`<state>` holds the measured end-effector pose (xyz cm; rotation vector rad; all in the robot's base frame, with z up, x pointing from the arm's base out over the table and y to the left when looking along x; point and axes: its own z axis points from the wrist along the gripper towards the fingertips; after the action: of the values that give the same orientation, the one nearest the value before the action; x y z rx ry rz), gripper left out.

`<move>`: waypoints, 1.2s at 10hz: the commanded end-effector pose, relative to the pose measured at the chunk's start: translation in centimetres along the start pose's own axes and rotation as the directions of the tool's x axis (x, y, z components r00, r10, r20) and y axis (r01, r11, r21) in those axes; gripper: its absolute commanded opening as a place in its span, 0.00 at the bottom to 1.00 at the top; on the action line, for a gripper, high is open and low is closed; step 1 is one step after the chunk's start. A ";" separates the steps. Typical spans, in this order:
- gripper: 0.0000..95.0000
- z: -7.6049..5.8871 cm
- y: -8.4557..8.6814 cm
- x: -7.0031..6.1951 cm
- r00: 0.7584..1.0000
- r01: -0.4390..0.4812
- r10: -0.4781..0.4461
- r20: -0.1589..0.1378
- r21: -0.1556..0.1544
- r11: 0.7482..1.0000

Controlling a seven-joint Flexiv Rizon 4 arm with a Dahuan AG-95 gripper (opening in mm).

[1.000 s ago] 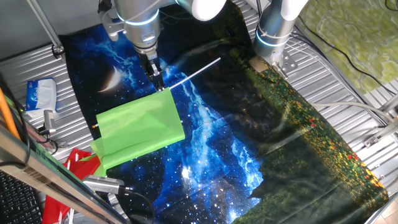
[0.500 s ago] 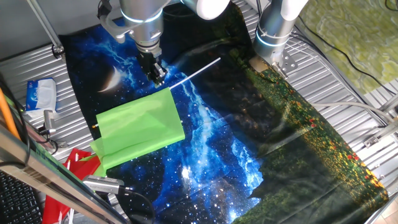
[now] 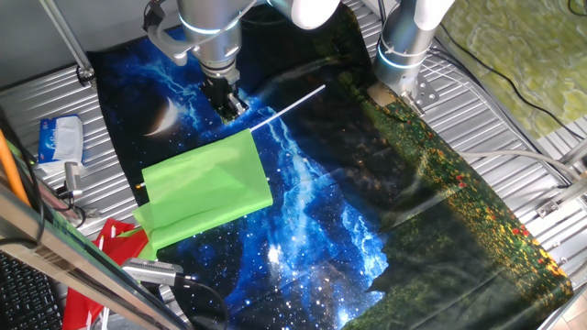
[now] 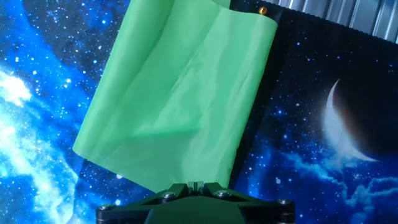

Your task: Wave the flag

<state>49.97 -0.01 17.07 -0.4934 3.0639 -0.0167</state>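
Observation:
The flag lies flat on the starry mat (image 3: 321, 220). Its lime-green cloth (image 3: 206, 188) is spread at the left, and its thin white stick (image 3: 293, 104) points up and to the right. My gripper (image 3: 231, 110) hangs high above the stick, near where the stick meets the cloth, and does not touch it. In the hand view the cloth (image 4: 180, 93) fills the middle, with the stick's small gold tip (image 4: 263, 10) at the top. My gripper (image 4: 196, 185) sits at the bottom edge, its fingers together with nothing between them.
A red and green cloth (image 3: 119, 243) with a white stick lies at the mat's lower left beside a metal tool (image 3: 151, 269). A white and blue packet (image 3: 60, 137) lies on the ribbed metal table at the left. A second arm's base (image 3: 404, 50) stands at the back.
My gripper has turned slightly in place. The flag has not moved.

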 end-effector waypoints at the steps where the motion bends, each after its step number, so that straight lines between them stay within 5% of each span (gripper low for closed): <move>1: 0.00 0.0 0.0 0.0 1.000 0.000 0.000 -0.001 0.000 1.000; 12: 0.00 -0.1 0.3 -0.2 1.000 0.002 -0.002 -0.002 -0.004 1.000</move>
<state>50.02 0.41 17.30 -0.5002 3.0689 -0.0031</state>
